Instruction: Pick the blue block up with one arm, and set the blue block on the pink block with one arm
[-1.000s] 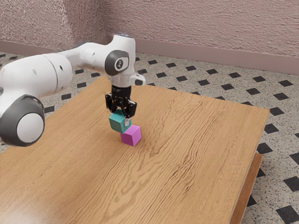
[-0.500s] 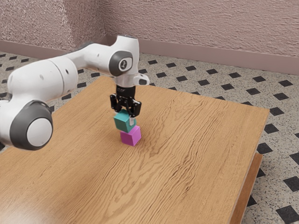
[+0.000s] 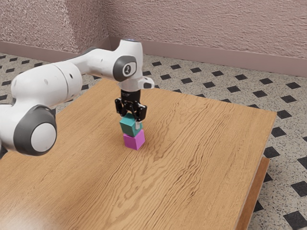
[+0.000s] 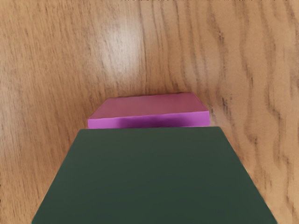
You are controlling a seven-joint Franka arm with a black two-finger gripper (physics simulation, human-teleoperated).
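Note:
The blue-green block (image 3: 128, 126) is held between the fingers of my black gripper (image 3: 130, 120), which is shut on it. It sits directly over the pink block (image 3: 134, 141) on the wooden table (image 3: 201, 163), and the two look to be touching or nearly so. In the wrist view the held block (image 4: 152, 179) is a large dark shape under my hand. Beyond its edge, part of the pink block (image 4: 149, 110) shows.
The table's right edge (image 3: 256, 177) drops off to a checkered floor (image 3: 288, 105). A pink textured wall (image 3: 216, 24) stands behind the table. Bare wood surrounds the two blocks on all sides.
My gripper has carried the blue-green block toward the exterior view's right, from beside and above the pink block to directly over it, and lowered it.

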